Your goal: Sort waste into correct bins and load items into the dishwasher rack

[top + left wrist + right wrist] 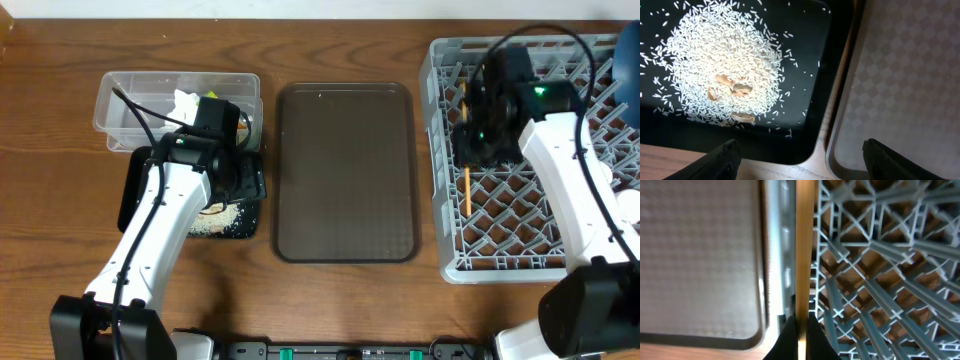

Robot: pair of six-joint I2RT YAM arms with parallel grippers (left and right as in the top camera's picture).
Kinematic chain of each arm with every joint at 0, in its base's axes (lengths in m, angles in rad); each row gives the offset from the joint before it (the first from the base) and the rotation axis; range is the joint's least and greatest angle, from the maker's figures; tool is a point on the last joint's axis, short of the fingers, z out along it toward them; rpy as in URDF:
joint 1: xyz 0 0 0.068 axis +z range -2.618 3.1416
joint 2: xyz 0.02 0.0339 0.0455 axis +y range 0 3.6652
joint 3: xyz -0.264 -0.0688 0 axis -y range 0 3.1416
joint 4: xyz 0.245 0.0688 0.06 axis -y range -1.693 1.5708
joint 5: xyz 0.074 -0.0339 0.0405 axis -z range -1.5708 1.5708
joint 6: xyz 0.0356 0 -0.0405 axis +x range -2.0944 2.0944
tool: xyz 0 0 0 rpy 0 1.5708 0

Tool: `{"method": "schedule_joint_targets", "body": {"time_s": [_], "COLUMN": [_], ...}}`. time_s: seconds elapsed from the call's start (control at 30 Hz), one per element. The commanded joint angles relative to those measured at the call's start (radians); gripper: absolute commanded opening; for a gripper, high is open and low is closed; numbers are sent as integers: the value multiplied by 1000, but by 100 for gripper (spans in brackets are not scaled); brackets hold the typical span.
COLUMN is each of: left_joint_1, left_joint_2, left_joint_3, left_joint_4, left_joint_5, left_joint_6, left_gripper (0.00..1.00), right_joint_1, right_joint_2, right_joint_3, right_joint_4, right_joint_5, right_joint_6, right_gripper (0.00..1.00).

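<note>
A chopstick sits pinched between the right gripper (801,324) fingers, lying along the dishwasher rack (540,225) at its 9 o'clock edge; that arm reaches in from 5 o'clock. At 9 o'clock of the brown serving tray (900,75), the left gripper (800,152) hovers with its fingers spread over rice grains (715,55) in the black tray (807,55).

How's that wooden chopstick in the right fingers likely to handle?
Probably stiff: the chopstick runs straight out from the right fingers. Likely light, being so thin. Held in a narrow pinch, it may pivot, or slip through the rack lattice.
</note>
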Motion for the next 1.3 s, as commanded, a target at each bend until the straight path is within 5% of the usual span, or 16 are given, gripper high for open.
{"method": "schedule_joint_targets", "body": {"time_s": [0.0,0.1,0.47,0.63,1.0,1.27], "left_joint_1": [4,4,4,4,4,-4], "left_joint_2": [-10,-10,-11,-14,-63,-441], "left_joint_3": [6,6,7,10,-19,-195], "left_joint_4": [-4,-4,11,46,-76,8], "left_joint_5": [-12,-12,-12,-12,-12,-12], "left_joint_6": [-5,-5,-4,21,43,84], "left_gripper": [81,81,81,81,80,80], "right_joint_1": [-12,-10,-19,-48,-149,-148], "right_joint_2": [9,9,-27,-66,-118,-408], "right_joint_3": [-85,-138,-88,-51,-63,-311], "right_joint_4": [45,107,148,204,146,298], "right_joint_5": [-3,-3,-6,-12,-108,-95], "right_joint_6": [-32,-32,-31,-32,-1,-11], "right_gripper": [1,3,39,74,87,99]}}
